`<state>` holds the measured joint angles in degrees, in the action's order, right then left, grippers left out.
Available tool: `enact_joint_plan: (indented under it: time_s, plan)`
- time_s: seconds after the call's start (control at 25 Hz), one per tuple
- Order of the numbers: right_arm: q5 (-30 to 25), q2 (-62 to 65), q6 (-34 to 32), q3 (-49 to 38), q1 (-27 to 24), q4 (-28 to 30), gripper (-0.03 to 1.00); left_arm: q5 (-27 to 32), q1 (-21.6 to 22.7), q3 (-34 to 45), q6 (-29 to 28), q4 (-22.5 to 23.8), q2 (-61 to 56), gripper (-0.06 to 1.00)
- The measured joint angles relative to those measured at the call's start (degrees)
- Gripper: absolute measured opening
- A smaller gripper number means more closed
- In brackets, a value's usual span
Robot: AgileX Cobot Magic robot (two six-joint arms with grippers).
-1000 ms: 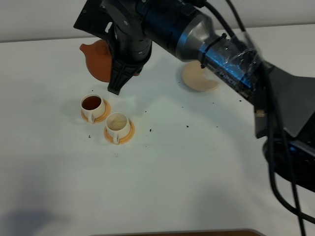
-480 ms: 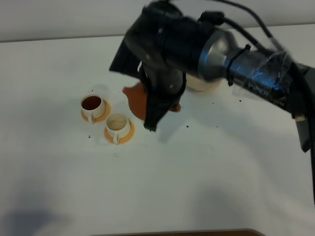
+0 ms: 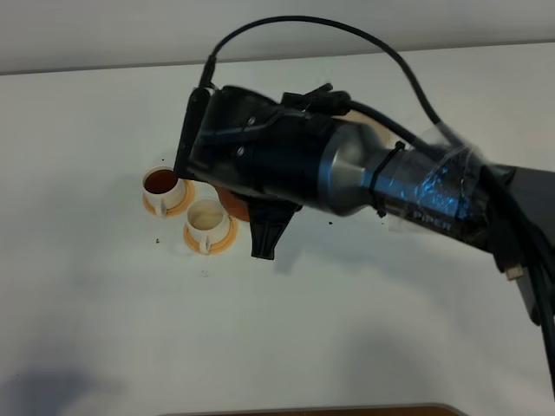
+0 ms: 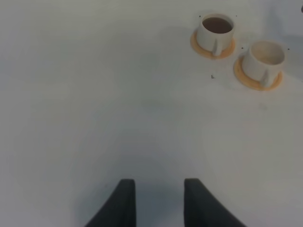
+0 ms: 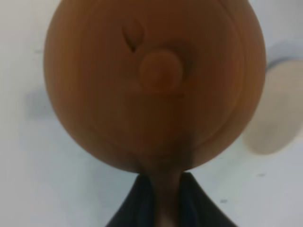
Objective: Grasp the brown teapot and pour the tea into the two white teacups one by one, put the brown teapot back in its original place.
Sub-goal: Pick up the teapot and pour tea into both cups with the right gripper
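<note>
The right pincer [image 5: 163,190] is clenched on the handle of the brown teapot [image 5: 151,80], holding it just beside the pale, unfilled teacup [image 3: 206,217], apparently ready to pour there.

On table [image 3: 104,329], left of centre: rear cup [image 3: 162,184] with tea in it, front cup [image 3: 208,218] just right-front of it, each on a saucer [image 3: 180,206]. Just right of them the teapot [image 3: 232,201], under right arm [image 3: 347,173]. Near the teapot, the coaster [image 5: 267,113].

The lidded brown teapot [image 5: 151,80] is gripped by its handle in the right tool [image 5: 160,198]. Just beside the tool, one white teacup [image 3: 162,183] is filled with dark tea and the second teacup [image 3: 207,218] is pale inside. The beige coaster [image 5: 273,113] lies bare.
</note>
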<state>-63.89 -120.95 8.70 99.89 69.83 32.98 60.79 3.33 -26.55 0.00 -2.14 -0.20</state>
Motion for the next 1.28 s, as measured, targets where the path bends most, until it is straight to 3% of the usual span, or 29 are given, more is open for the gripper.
enact_joint_plan:
  time_s: [0.16,1.28]
  plan:
    - [0.14,-2.37,0.01,0.00,1.43,4.96,0.13,0.00,0.00,0.00,0.00,0.00,0.00,0.29]
    - [-3.08,-9.01,5.08,-0.05,5.79,18.81,0.13,0.00,0.00,0.00,0.00,0.00,0.00,0.29]
